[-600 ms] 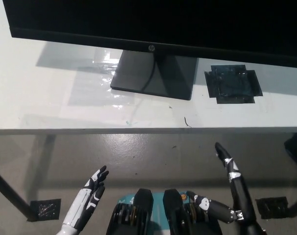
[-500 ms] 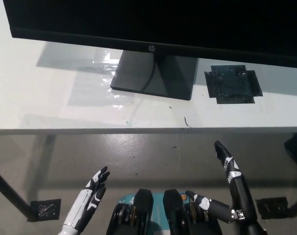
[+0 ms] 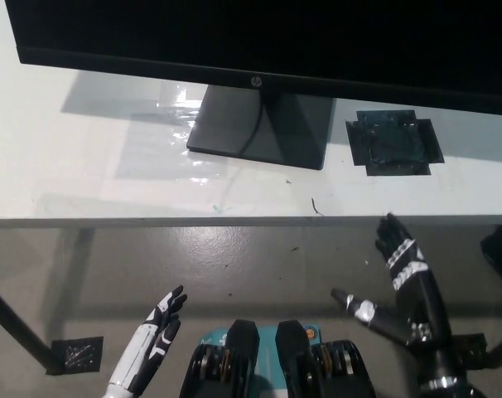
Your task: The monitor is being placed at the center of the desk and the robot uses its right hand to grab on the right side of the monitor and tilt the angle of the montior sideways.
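Note:
A black monitor fills the top of the head view, its screen dark, standing on a dark square base on the white desk. My black right hand is open below the desk's front edge at the lower right, fingers stretched up towards the desk and thumb spread to the left. It is well short of the monitor and touches nothing. My white left hand rests open at the lower left, below the desk, holding nothing.
A patch of black tape lies on the desk to the right of the monitor base. A small dark mark sits near the desk's front edge. Below the desk are grey floor and a tape square.
My right hand has risen and shifted right, its fingertips now near the desk's front edge and its thumb spread out. The left hand has sunk slightly. The monitor has not moved.

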You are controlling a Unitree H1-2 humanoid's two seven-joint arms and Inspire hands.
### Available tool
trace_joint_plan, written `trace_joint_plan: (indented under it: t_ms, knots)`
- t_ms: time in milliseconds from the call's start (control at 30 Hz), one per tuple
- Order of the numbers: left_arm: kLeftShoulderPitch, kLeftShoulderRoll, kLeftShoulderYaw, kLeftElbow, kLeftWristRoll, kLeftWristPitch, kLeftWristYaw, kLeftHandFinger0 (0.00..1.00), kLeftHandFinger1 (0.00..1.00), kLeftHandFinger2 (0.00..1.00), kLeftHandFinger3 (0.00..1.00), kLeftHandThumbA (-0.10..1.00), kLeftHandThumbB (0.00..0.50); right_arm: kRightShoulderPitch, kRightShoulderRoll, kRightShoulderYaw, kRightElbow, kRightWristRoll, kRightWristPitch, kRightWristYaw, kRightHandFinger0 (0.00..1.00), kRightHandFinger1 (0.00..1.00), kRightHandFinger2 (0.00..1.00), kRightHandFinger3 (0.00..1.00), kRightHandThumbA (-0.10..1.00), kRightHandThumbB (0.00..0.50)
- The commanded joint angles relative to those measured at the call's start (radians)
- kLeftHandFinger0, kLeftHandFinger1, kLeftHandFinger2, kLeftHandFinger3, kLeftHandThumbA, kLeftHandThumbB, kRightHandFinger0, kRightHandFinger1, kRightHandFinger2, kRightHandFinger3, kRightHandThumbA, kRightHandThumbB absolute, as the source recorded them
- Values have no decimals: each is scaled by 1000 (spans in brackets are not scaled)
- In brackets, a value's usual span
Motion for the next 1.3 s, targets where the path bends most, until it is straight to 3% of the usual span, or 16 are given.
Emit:
trace_joint_plan:
  t_ms: [0,767,1267]
  knots:
    - [-13,19,-5,-17,-5,-73,10,1000,1000,1000,1000,1000,330,-242,119,-281,-113,949,287,251,1000,1000,1000,1000,1000,405]
    - [5,22,-17,-24,21,-73,25,1000,1000,1000,1000,1000,333,-406,208,-487,177,970,421,326,1000,1000,1000,1000,1000,364]
    - [29,12,-10,-17,-17,-73,-4,1000,1000,1000,1000,1000,335,-510,237,-628,412,884,477,406,1000,1000,1000,1000,1000,374]
